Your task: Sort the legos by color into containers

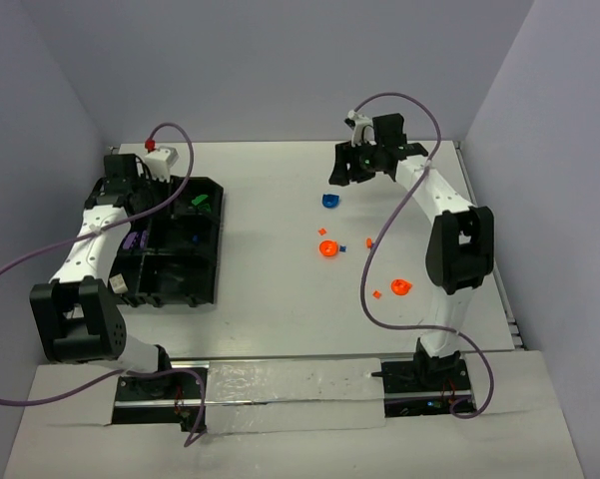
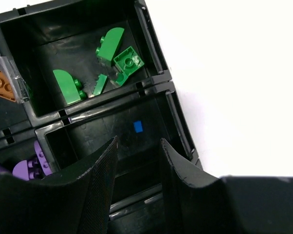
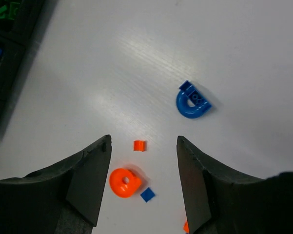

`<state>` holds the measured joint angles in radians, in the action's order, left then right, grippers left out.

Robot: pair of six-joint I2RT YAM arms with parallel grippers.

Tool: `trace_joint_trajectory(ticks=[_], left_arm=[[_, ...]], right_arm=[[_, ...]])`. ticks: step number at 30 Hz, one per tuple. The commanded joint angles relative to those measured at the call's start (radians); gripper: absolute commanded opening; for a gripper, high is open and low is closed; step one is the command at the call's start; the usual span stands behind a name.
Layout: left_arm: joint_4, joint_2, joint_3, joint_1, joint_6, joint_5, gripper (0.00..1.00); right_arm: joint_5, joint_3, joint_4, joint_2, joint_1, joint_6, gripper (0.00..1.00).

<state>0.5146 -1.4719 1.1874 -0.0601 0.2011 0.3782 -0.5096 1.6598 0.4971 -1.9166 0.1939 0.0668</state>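
The black compartment tray (image 1: 218, 249) lies at the left. My left gripper (image 1: 155, 200) hovers over it, open and empty (image 2: 139, 146). Below it one compartment holds several green bricks (image 2: 112, 48), another a tiny blue tile (image 2: 138, 126). Purple pieces (image 2: 34, 163) and a brown piece (image 2: 2, 85) lie in others. My right gripper (image 1: 351, 172) is open and empty (image 3: 143, 138), high above the table. Under it lie a blue arch (image 3: 192, 101), an orange round piece (image 3: 125, 182), a small orange brick (image 3: 139, 145) and a small blue tile (image 3: 147, 195).
More orange pieces lie to the right of the table's middle: a rounded one (image 1: 400, 287) and small ones (image 1: 377, 293), (image 1: 368, 241). The tray's corner (image 3: 9, 44) shows at the top left of the right wrist view. Grey walls close the table on three sides.
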Motion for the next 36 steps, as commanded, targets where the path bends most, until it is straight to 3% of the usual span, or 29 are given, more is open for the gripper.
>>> trace_joint_trajectory(ticks=[1, 5, 7, 12, 15, 21, 36], left_arm=[[-0.045, 0.030, 0.065, -0.003, -0.044, 0.047, 0.46], [-0.024, 0.033, 0.092, -0.003, -0.043, 0.048, 0.46], [-0.016, 0.048, 0.102, -0.003, -0.033, 0.051, 0.46], [0.001, 0.061, 0.116, -0.003, -0.028, 0.060, 0.47], [0.023, 0.055, 0.124, -0.003, -0.019, 0.064, 0.47], [0.087, 0.021, 0.178, -0.003, 0.024, 0.051, 0.47], [0.121, -0.031, 0.235, -0.003, 0.026, 0.022, 0.48]], right_arm=[[-0.185, 0.018, 0.050, -0.095, -0.046, -0.079, 0.62], [-0.308, -0.082, -0.066, -0.113, -0.079, -0.258, 0.62], [-0.367, -0.160, -0.227, -0.120, -0.113, -0.411, 0.63], [-0.384, -0.208, -0.370, -0.155, -0.151, -0.566, 0.66], [-0.377, -0.264, -0.569, -0.175, -0.174, -0.708, 0.62], [-0.394, -0.275, -0.726, -0.277, -0.179, -0.852, 0.57], [-0.293, -0.230, -0.730, -0.372, -0.167, -0.905, 0.56]])
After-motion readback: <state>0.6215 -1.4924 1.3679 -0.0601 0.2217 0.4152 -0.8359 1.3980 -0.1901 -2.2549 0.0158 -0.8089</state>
